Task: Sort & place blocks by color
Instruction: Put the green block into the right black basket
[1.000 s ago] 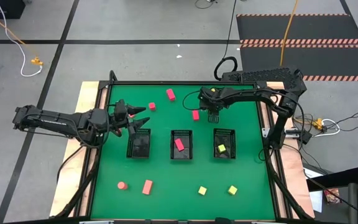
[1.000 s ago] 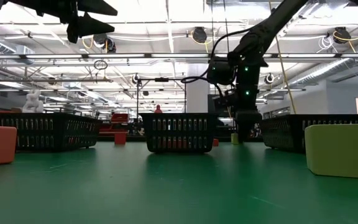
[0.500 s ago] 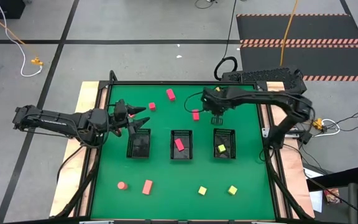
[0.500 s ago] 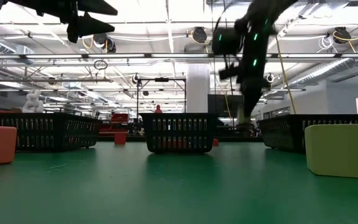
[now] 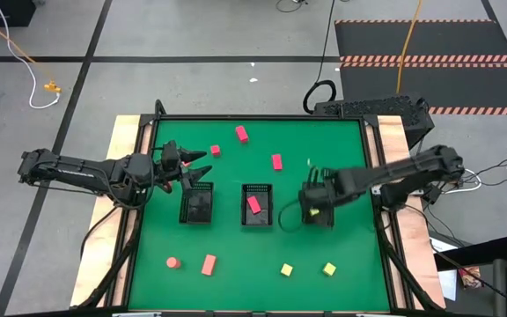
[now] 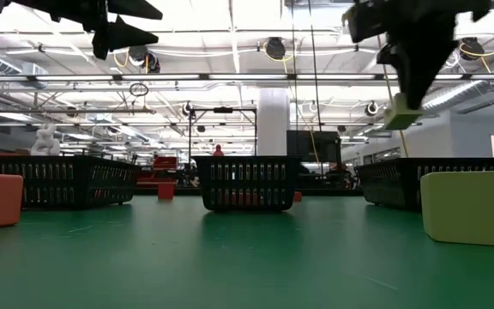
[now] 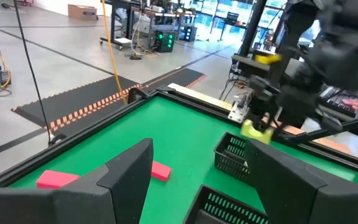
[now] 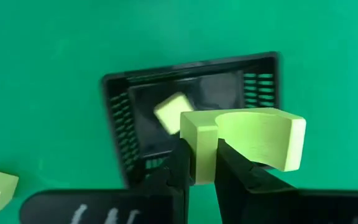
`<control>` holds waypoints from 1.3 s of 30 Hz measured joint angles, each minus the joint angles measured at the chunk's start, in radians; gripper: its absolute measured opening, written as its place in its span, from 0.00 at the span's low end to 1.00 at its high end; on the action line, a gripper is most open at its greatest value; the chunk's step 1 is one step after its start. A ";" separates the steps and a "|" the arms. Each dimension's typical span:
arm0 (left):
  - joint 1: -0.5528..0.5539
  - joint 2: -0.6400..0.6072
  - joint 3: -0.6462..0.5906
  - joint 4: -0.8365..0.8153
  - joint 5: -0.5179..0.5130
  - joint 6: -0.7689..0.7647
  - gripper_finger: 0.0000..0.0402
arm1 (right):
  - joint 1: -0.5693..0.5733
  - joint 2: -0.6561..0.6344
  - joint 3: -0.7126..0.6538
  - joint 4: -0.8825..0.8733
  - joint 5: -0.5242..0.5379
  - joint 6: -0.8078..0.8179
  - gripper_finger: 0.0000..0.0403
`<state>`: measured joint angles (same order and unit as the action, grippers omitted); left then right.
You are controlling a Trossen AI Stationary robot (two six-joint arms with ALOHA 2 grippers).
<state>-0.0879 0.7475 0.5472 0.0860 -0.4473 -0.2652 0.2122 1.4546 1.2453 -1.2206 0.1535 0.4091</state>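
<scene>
My right gripper (image 5: pixel 313 204) hangs over the right black mesh basket (image 5: pixel 318 217), shut on a yellow-green arch-shaped block (image 8: pixel 247 140), also seen in the low view (image 6: pixel 401 112). A yellow-green cube (image 8: pixel 173 111) lies inside that basket. My left gripper (image 5: pixel 202 167) waits open, raised beside the left basket (image 5: pixel 197 204). The middle basket (image 5: pixel 256 216) holds a pink-red block (image 5: pixel 253 203). Pink-red pieces (image 5: pixel 241 134), (image 5: pixel 277 161), (image 5: pixel 215 150) lie on the far half of the green mat. My right gripper pinches the arch block between its two fingers (image 8: pixel 182 168) at one end (image 8: pixel 199 140). The fingers come from above, pointing down. The block is lifted clear, sticking out sideways from the fingers over the basket's opening, tilted in the low view.
Near the front edge lie a salmon cylinder (image 5: pixel 173 261), a salmon bar (image 5: pixel 209 264) and two yellow-green cubes (image 5: pixel 287 269), (image 5: pixel 329 269). The three baskets stand in a row across the mat's middle. A raised black frame (image 5: pixel 262 117) borders the table.
My right gripper rose from the mat's far part with the yellow-green arch block and swung toward the near edge, ending above the right basket. The block went from table height to lifted clear.
</scene>
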 joint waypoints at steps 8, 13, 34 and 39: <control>0.000 0.000 0.000 0.001 0.000 -0.005 0.64 | 0.052 0.080 -0.037 0.000 -0.037 0.008 0.08; 0.000 0.000 0.000 0.001 0.000 -0.001 0.64 | 0.038 0.078 -0.116 0.009 -0.055 0.019 0.12; -0.001 0.000 0.000 0.001 0.000 -0.004 0.64 | 0.115 0.030 -0.035 0.309 -0.126 0.151 0.50; -0.004 0.000 0.000 0.000 0.000 -0.007 0.64 | 0.226 0.133 -0.023 0.476 -0.173 0.184 0.50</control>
<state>-0.0921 0.7475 0.5472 0.0856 -0.4469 -0.2724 0.4379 1.5874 1.2225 -0.7447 -0.0195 0.5935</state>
